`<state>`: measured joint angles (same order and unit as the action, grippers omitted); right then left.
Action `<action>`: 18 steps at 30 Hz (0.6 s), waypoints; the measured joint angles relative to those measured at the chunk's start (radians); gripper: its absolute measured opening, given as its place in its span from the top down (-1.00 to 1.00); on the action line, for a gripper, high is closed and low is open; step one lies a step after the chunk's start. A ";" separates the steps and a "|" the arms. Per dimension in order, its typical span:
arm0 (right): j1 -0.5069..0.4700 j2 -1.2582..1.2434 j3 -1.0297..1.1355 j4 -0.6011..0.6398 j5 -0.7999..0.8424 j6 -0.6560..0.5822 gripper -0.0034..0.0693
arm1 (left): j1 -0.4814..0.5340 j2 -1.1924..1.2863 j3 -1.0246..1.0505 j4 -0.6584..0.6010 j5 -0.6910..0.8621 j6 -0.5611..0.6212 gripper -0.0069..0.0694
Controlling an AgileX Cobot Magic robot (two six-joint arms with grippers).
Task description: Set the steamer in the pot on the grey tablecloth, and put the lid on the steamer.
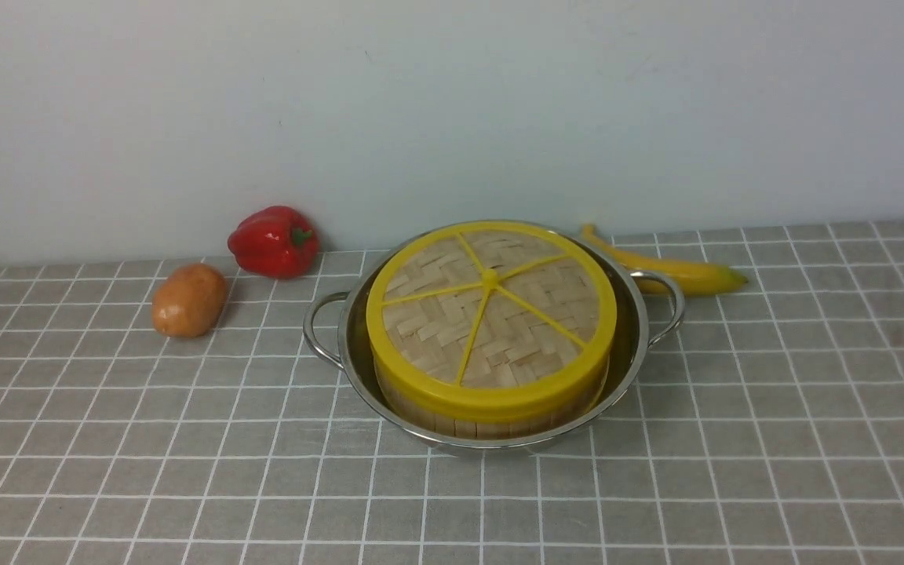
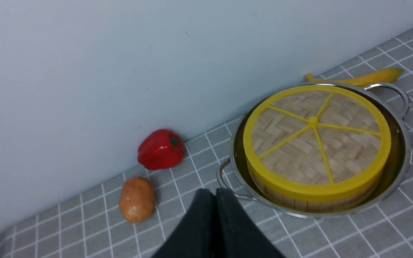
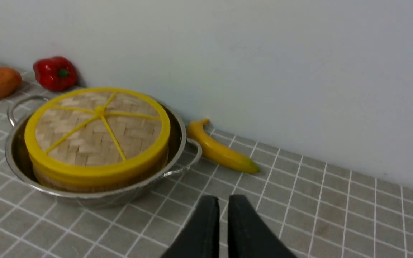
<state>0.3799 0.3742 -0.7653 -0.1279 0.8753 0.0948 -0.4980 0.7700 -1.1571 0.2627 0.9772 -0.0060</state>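
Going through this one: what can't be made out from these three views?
- Inside of the steamer: every view, covered by the lid.
- Floor of the pot: every view, under the steamer.
- Part of the banana: front view, behind the pot's rim.
- Left gripper and right gripper: wrist views, bodies cut off by the frame edge.

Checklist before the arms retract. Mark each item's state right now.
1. Steamer sits inside the pot: ok.
2. Lid lies flat on the steamer: ok.
3. Pot rests on the grey tablecloth: ok.
4. Left gripper holds nothing, fingers together, apart from the pot: ok.
5. Right gripper holds nothing, apart from the pot: ok.
6. Banana free of the pot's handle: cannot tell, they overlap in the front view.
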 joint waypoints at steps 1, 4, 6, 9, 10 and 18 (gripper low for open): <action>0.000 -0.030 0.055 -0.005 -0.012 0.001 0.73 | 0.000 -0.066 0.096 -0.011 -0.036 -0.022 0.88; 0.000 -0.075 0.125 -0.010 -0.031 0.003 0.74 | 0.000 -0.149 0.242 -0.024 -0.094 -0.051 0.88; 0.000 -0.086 0.147 -0.016 -0.039 0.004 0.77 | 0.000 -0.192 0.313 -0.028 -0.138 -0.066 0.88; 0.000 -0.086 0.157 -0.026 -0.044 0.004 0.82 | 0.000 -0.236 0.349 -0.033 -0.179 -0.089 0.87; 0.000 -0.086 0.157 -0.026 -0.046 0.004 0.83 | 0.000 -0.242 0.350 -0.040 -0.189 -0.094 0.87; 0.000 -0.086 0.157 -0.008 -0.050 0.004 0.82 | 0.000 -0.250 0.353 -0.054 -0.212 -0.108 0.83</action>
<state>0.3799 0.2877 -0.6085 -0.1360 0.8252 0.0988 -0.4980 0.5200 -0.8037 0.2090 0.7654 -0.1143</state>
